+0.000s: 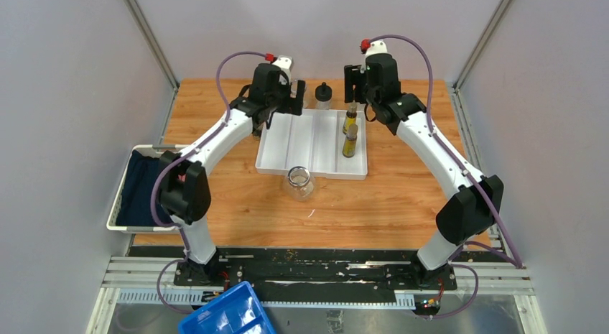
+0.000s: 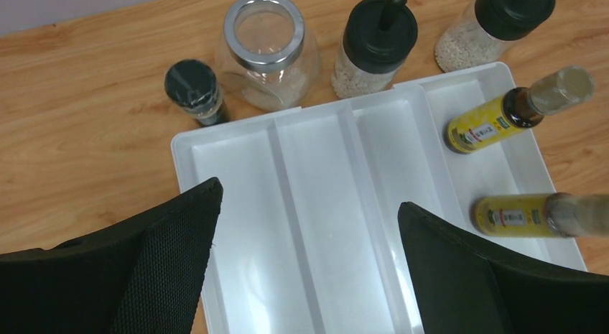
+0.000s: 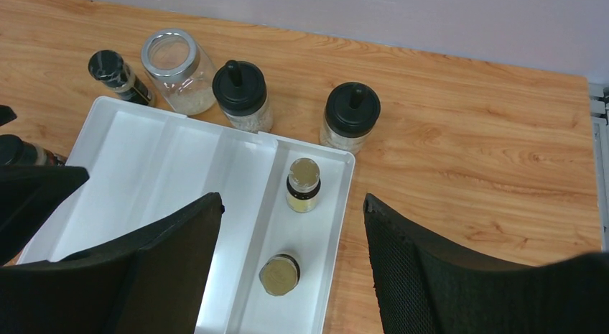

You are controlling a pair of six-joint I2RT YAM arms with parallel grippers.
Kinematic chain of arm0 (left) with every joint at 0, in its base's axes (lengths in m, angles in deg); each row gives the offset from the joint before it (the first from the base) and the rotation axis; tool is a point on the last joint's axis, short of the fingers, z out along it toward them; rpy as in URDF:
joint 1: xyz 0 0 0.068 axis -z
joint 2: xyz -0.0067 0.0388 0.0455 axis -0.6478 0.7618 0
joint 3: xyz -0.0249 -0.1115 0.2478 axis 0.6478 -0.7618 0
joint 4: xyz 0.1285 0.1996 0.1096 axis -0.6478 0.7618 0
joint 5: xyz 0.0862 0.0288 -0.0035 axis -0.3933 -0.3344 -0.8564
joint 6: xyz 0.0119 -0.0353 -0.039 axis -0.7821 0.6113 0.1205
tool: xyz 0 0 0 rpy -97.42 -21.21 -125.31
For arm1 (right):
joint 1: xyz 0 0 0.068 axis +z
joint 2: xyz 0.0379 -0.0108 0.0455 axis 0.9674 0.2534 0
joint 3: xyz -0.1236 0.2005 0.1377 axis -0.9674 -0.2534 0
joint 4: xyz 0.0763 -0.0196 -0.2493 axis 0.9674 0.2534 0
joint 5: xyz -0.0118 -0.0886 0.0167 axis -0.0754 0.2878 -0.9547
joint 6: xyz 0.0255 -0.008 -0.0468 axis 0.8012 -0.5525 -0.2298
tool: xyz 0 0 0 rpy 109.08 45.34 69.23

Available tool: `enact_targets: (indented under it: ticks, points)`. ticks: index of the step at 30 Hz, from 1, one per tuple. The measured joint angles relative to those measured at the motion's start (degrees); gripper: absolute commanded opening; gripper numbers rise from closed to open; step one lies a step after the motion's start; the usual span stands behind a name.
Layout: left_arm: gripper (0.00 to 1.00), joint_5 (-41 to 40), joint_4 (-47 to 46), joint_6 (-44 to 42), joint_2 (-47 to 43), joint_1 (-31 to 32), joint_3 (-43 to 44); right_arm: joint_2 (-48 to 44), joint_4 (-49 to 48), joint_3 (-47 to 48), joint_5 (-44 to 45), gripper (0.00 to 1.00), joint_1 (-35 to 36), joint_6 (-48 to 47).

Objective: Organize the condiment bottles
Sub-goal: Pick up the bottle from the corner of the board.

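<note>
A white divided tray [image 1: 301,144] lies mid-table. Two slim yellow oil bottles [image 1: 350,119] [image 1: 350,141] stand in its right compartment, also in the right wrist view [image 3: 303,183] [image 3: 279,274]. Behind the tray stand a tiny dark shaker [image 2: 194,90], a clear glass jar [image 2: 267,50] and two round black-capped bottles [image 2: 373,47] [image 2: 495,25]. A second shaker [image 3: 18,151] shows at the tray's left edge. A second glass jar [image 1: 300,182] stands before the tray. My left gripper [image 2: 309,194] is open and empty above the tray's left half. My right gripper [image 3: 291,198] is open and empty above the oil bottles.
A white basket [image 1: 123,197] holding a dark cloth sits at the table's left edge. A blue bin [image 1: 226,316] lies below the arm bases. Grey walls close in the left, right and back sides.
</note>
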Motion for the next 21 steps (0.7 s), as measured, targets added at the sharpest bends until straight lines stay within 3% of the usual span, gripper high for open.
enact_targets:
  ticks: [8,21]
  points:
    - [1.00,-0.07,0.39,-4.07,12.46,-0.02,11.39,1.20,-0.87,0.00,-1.25,0.76,-2.14,0.00]
    - [1.00,-1.16,-3.96,-5.42,21.94,-0.48,20.35,1.79,-2.73,0.00,-3.10,0.76,-2.49,-0.04]
